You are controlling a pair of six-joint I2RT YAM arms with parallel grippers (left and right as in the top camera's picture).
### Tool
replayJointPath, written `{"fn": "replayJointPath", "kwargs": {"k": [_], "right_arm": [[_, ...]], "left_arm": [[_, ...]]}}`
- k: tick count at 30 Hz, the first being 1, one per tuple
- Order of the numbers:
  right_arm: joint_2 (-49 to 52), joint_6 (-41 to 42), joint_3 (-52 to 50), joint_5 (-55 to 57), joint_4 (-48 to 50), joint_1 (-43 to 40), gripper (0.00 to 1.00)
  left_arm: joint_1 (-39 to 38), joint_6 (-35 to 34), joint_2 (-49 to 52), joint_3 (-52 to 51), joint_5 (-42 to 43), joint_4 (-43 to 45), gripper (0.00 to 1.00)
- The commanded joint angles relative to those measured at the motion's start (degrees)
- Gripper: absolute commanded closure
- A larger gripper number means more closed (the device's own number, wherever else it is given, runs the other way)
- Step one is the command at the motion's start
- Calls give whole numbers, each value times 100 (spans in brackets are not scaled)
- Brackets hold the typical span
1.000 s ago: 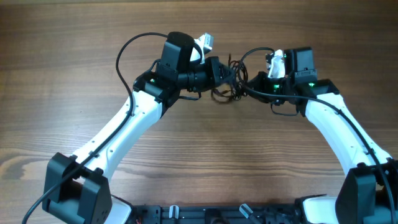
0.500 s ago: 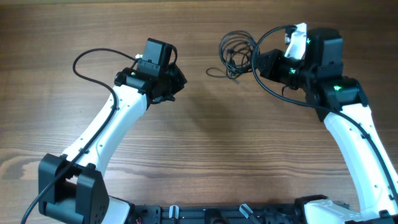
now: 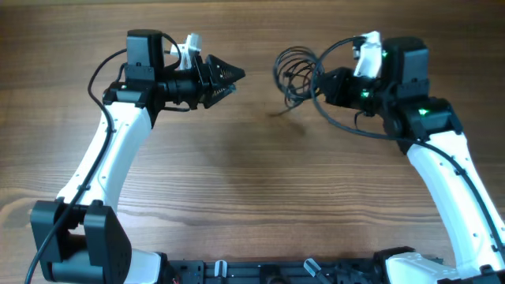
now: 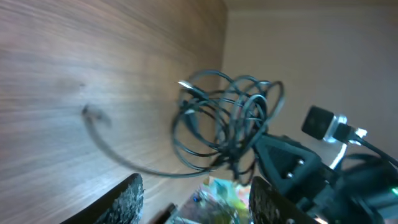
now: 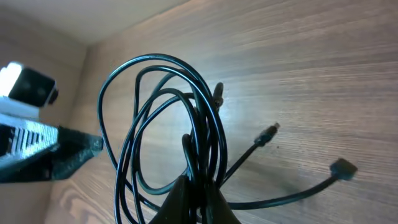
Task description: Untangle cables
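Both arms have swung apart since a second ago. The left pincer (image 3: pixel 230 76) has let go of the cables (image 3: pixel 293 69) and backed off toward the left side of the table (image 3: pixel 252 181). The right pincer (image 3: pixel 322 81) has carried the whole bundle toward the far edge, right of centre.

From the left wrist I see that pincer's fingers (image 4: pixel 129 198) standing apart with nothing between them. The right one is clamped tight on the bundle where several strands cross. The loops fan out from that grip, and two plugs (image 5: pixel 341 167) trail loose toward the wood. I cannot tell whether they touch it.

As I judge it, very little is done. The cords sit in one overlapping coil, and none lies out on its own. What remains is nearly everything: catch a free end with the empty pincer, draw one cord clear of the loops, set it down apart, and repeat for the others.
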Motion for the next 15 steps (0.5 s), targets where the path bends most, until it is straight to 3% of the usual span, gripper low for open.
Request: {"fn": "replayJointPath", "kwargs": {"k": [1,5,9,11,13,15], "right_arm": [[240,-291,85,-85,170,313,96],[422,-278,85,-186,437,752,96],[417,-111,87,-752,739,800,96],[420,-146,85,-743,745,802,96],[420,-131,85,-750,745,802,96],[420,-129,85,-745,688,802,96]], "left_arm": [[-111,136,-114,52,315,39,43],[-332,133,-114,52,-402,35,43],[-332,131,-114,52,-715,-26,51],[-332,105,-114,52,-710,-24,68],[-332,15,-114,52,-708,-22,72],[-332,-192,-114,52,-708,33,86]]}}
